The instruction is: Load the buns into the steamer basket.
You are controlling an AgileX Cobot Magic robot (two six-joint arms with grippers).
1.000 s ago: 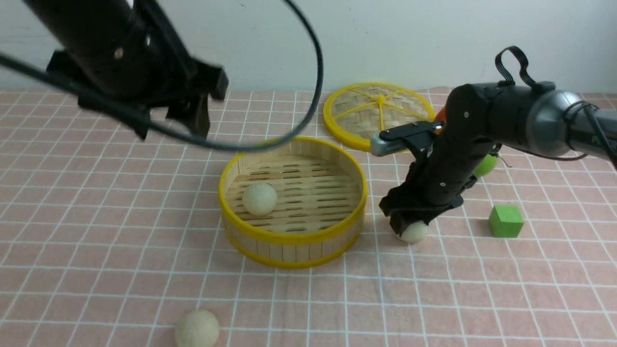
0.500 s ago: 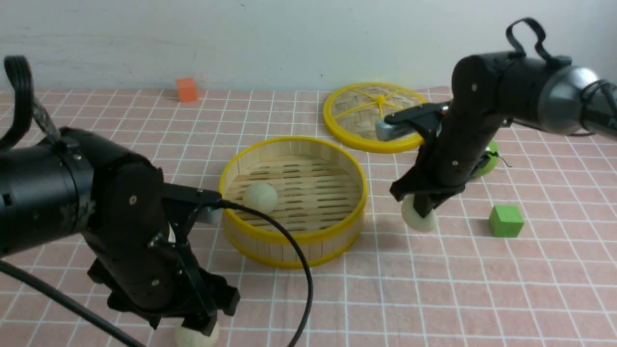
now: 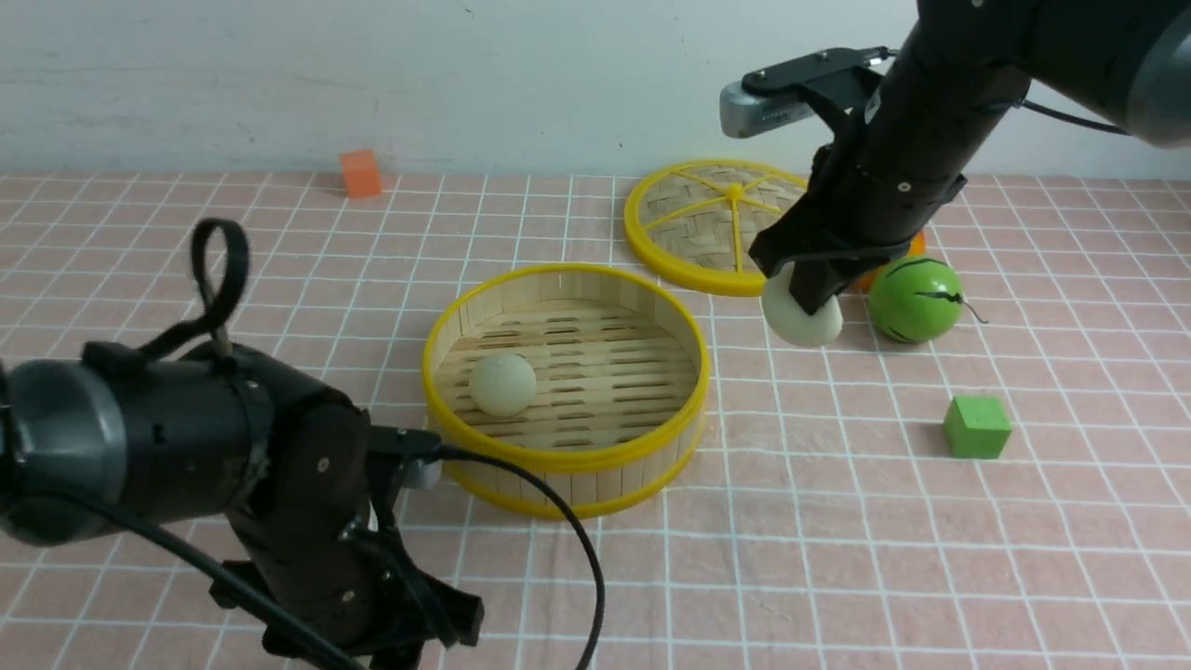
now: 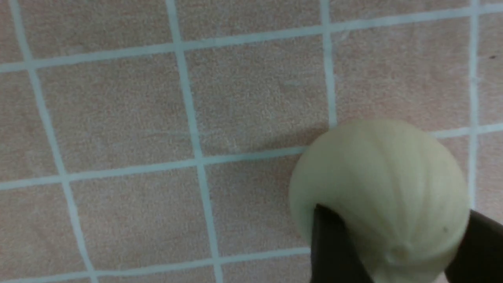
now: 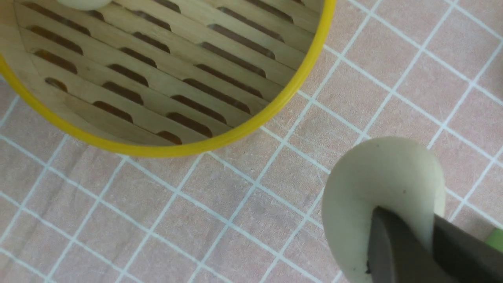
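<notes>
Pink checked cloth | my right pincer clenched on second bun, held high to clear steamer basket rim | first bun inside | my left pincer straddles third bun, grip unclear.

The left arm and right arm are matte black tubes with grey metal joints, small silver screws and black cables. A grey camera box tops the right wrist. The right gripper is black.

Plain white wall behind pink cloth w/ white grid lines, evenly lit.
</notes>
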